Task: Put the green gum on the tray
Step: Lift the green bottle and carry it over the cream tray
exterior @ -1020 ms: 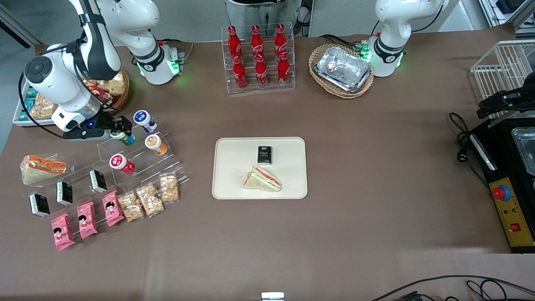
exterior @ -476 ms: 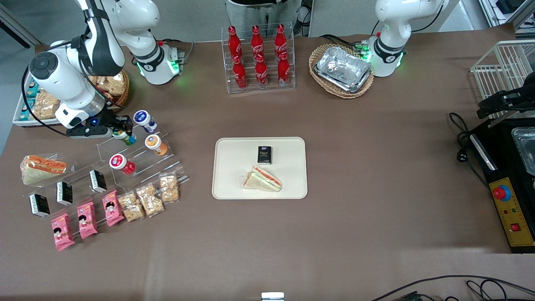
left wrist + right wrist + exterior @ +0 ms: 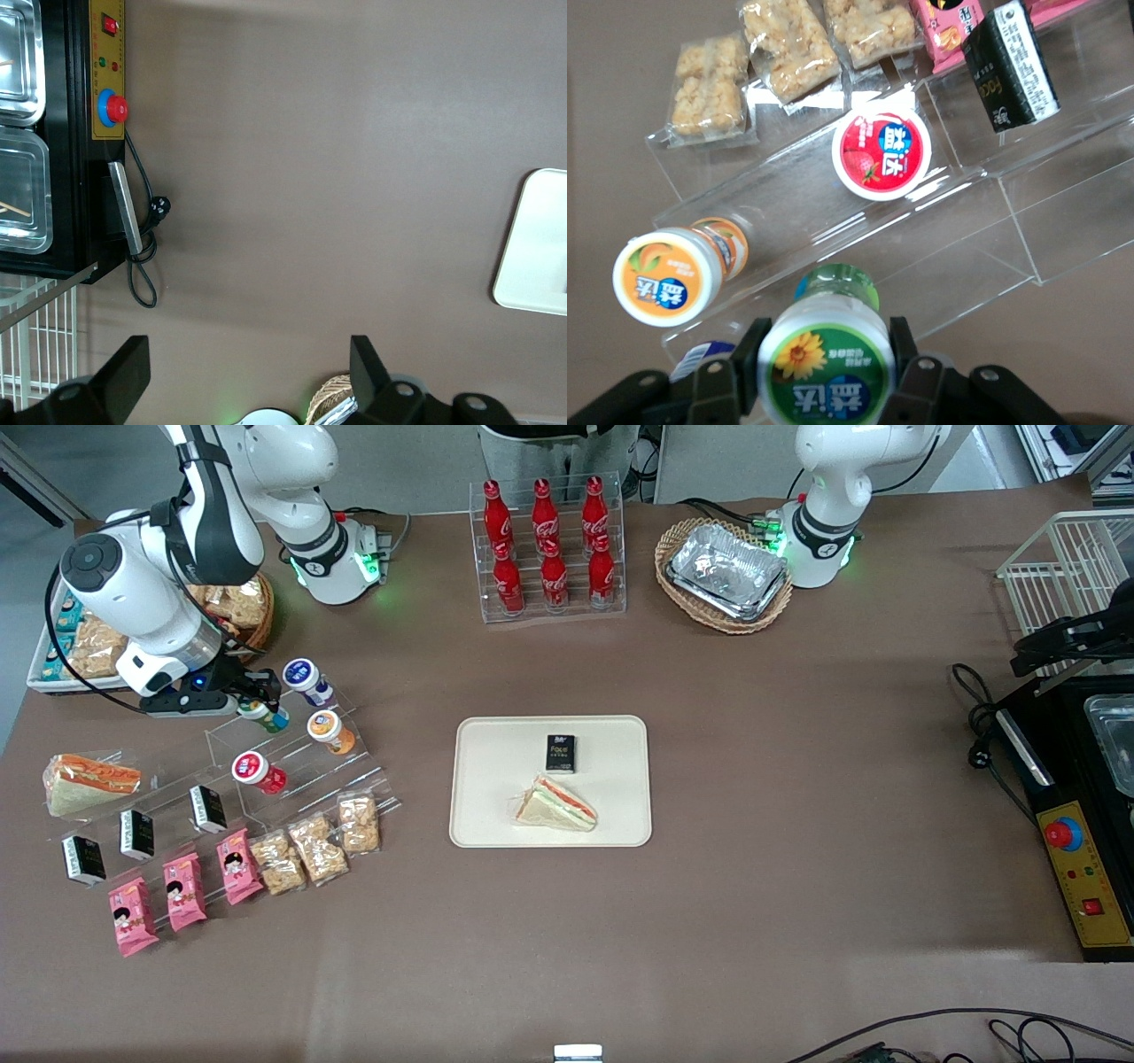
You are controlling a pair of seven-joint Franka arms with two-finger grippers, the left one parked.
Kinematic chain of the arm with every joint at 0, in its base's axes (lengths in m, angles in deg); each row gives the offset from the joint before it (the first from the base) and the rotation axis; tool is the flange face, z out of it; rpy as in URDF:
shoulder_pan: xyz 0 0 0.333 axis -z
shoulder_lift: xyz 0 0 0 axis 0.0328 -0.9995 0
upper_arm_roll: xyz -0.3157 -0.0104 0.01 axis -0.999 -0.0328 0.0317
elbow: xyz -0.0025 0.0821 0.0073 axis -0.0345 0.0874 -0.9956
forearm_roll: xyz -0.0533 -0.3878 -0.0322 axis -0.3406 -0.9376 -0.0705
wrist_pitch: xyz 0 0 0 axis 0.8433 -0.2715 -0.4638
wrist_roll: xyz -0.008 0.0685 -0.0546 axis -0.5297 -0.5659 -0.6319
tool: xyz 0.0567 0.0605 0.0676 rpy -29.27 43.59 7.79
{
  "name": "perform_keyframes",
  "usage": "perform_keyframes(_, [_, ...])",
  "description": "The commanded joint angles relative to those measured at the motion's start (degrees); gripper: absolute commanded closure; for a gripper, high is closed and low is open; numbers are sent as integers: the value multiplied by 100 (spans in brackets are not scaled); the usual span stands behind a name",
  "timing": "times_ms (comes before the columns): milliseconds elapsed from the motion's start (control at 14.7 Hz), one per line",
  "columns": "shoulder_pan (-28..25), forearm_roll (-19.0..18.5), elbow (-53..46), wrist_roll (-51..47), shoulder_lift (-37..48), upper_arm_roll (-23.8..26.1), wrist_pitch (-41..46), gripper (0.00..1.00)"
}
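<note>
We've got the jaws of the gripper [image 3: 824, 367] clamped on the green gum [image 3: 825, 357], right at the acrylic stand [image 3: 983, 221]. Worry is it clips the orange-lidded bottle [image 3: 666, 275] beside it or slips out before reaching the tray [image 3: 496, 779] mid-bench

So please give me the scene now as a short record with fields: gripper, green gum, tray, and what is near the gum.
gripper: at the clear stepped display rack, jaws shut on the green gum
green gum: held at its lid between the jaws, not yet on the tray
tray: mid-table, carries a sandwich and a small black pack
near the gum: orange-lidded bottle, red-lidded bottle, blue-lidded bottle
</note>
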Motion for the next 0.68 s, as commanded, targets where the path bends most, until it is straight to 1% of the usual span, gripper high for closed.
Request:
perform_keyframes(0, [7, -99, -136, 125, 539, -19, 301, 93])
perform_keyframes(68, [-1, -99, -372, 161, 619, -10, 651, 93])
perform_keyframes(204, [-19, -99, -1083, 143, 673, 69, 1669, 95])
perform_keyframes(340, [-19, 14, -1900, 12, 629, 375, 2637, 96])
perform_keyframes(476, [-45, 164, -2394, -583, 594, 823, 3087, 97])
perform_keyframes(612, [-80, 453, -2449, -1304, 620, 1341, 3177, 97])
